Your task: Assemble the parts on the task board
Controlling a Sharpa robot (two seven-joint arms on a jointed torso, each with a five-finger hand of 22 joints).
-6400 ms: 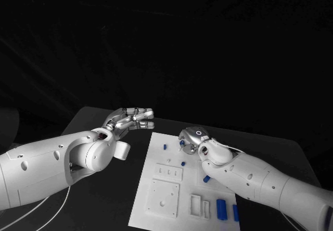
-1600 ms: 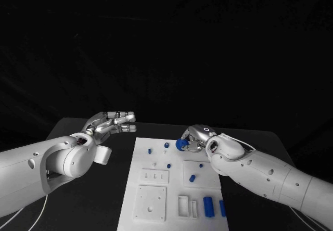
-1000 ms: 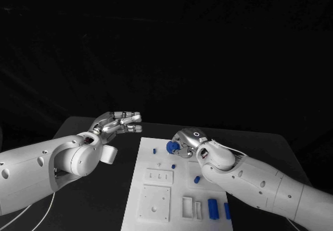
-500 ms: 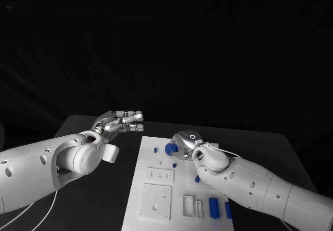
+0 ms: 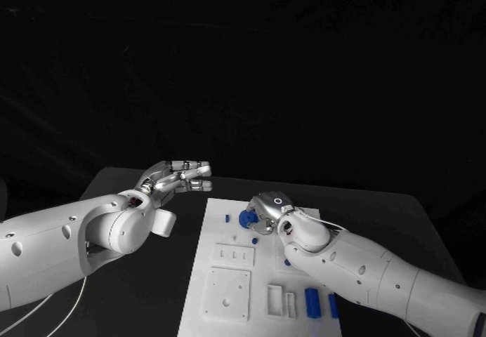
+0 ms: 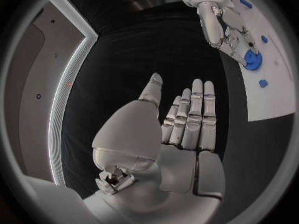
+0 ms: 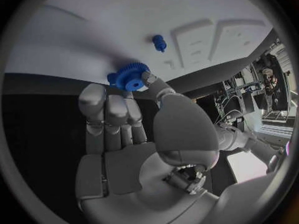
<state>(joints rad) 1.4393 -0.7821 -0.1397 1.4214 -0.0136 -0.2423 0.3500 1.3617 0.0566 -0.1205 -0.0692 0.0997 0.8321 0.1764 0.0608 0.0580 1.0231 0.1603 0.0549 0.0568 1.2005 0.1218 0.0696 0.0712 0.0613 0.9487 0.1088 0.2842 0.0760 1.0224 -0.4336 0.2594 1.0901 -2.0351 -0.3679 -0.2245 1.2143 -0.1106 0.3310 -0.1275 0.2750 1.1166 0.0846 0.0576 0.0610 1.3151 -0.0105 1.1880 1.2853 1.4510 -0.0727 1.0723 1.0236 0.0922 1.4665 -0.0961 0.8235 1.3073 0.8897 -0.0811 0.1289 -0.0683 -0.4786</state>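
The white task board [image 5: 235, 282] lies in the middle of the black table. My right hand [image 5: 267, 210] hovers over the board's far end and pinches a blue gear [image 5: 248, 219] between thumb and fingers. The right wrist view shows the gear [image 7: 129, 77] at the fingertips of the right hand [image 7: 127, 129], close above the board [image 7: 112, 30] near a small blue peg [image 7: 159, 42]. Whether the gear touches the board I cannot tell. My left hand [image 5: 182, 175] floats left of the board, its straight fingers holding nothing. In the left wrist view the left hand [image 6: 184, 129] faces the gear [image 6: 253, 60].
More blue pegs stand on the board [image 5: 227, 219] [image 5: 254, 241] [image 5: 286, 262]. Two longer blue blocks [image 5: 311, 300] [image 5: 332, 306] lie at its near right corner beside narrow slots. Recessed square plates take up the near left of the board.
My right hand has carried the blue gear leftward over the board's far end. The left hand has barely moved.
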